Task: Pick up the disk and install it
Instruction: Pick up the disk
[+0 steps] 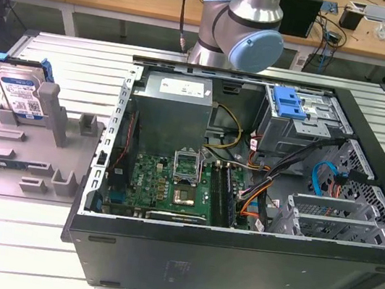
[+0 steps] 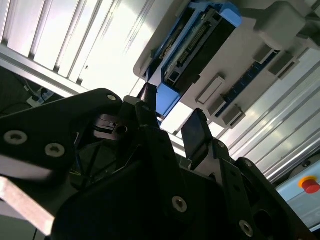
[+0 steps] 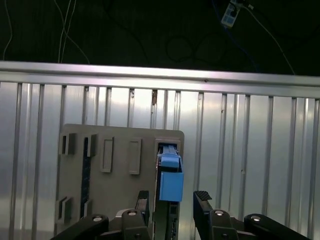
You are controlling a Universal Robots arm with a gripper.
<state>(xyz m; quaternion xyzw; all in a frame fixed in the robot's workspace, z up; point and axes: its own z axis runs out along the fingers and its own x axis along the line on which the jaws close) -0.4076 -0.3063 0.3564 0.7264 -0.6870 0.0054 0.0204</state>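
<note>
Disk (image 1: 22, 88) upright in fixture (image 1: 28, 162); pincer (image 3: 172, 194) spread

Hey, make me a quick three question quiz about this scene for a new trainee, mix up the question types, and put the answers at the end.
1. True or false: the silver metal hard drive with the blue plastic frame is already mounted inside the black open computer case.
2. Pick one: the drive stands on edge in A) the grey plastic fixture with upright posts, B) a cardboard box, C) a person's hand.
3. Fill in the blank: in both wrist views, the fingers of the black gripper are ____ (open or shut).

Key: 1 false; 2 A; 3 open.
</note>
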